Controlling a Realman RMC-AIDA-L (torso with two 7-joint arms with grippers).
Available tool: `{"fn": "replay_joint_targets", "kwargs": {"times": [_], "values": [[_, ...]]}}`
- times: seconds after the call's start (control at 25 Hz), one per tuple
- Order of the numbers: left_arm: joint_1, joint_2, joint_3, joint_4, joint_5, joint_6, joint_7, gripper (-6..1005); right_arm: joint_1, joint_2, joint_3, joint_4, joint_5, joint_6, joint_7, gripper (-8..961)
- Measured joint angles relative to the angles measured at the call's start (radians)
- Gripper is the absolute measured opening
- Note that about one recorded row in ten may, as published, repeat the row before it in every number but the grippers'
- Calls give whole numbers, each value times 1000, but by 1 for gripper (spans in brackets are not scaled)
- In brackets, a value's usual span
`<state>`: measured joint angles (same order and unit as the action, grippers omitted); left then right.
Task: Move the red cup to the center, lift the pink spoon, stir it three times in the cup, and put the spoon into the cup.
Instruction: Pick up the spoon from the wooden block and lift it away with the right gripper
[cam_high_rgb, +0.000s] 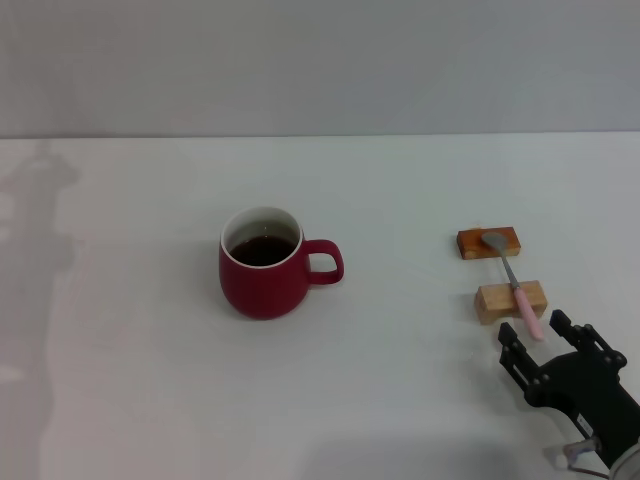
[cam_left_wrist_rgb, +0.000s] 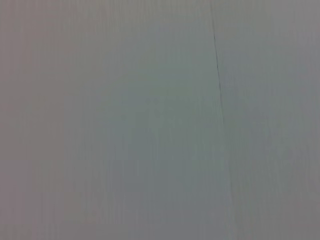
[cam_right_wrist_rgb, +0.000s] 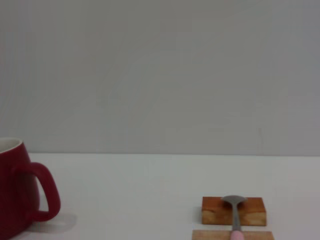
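Observation:
The red cup (cam_high_rgb: 262, 270) stands upright on the white table (cam_high_rgb: 150, 380), left of the middle, with dark liquid inside and its handle turned to the right. It also shows in the right wrist view (cam_right_wrist_rgb: 15, 192). The pink spoon (cam_high_rgb: 520, 290) lies across two small wooden blocks, its grey bowl on the far block and its pink handle pointing toward me. It also shows in the right wrist view (cam_right_wrist_rgb: 234, 212). My right gripper (cam_high_rgb: 535, 334) is open at the front right, its fingers on either side of the handle's near tip. My left gripper is out of view.
The far block is darker orange-brown (cam_high_rgb: 490, 243) and the near block is pale wood (cam_high_rgb: 510, 302). Both show in the right wrist view, the far block (cam_right_wrist_rgb: 250, 212) behind the near one (cam_right_wrist_rgb: 210, 235). A grey wall stands behind the table. The left wrist view shows only a plain grey surface.

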<state>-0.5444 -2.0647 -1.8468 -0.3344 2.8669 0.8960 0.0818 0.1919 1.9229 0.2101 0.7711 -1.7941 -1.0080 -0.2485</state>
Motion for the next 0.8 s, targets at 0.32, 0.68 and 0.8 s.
{"fn": "replay_joint_targets", "kwargs": {"times": [0.32, 0.68, 0.8], "values": [[0, 0, -1, 0, 0, 1, 0, 24, 17, 13, 3, -24, 1, 5, 12, 652], [0, 2, -2, 0, 0, 1, -1, 25, 15, 51, 40, -52, 1, 5, 12, 652], [0, 4, -2, 0, 0, 1, -1, 25, 13, 64, 50, -64, 1, 5, 12, 651]]}}
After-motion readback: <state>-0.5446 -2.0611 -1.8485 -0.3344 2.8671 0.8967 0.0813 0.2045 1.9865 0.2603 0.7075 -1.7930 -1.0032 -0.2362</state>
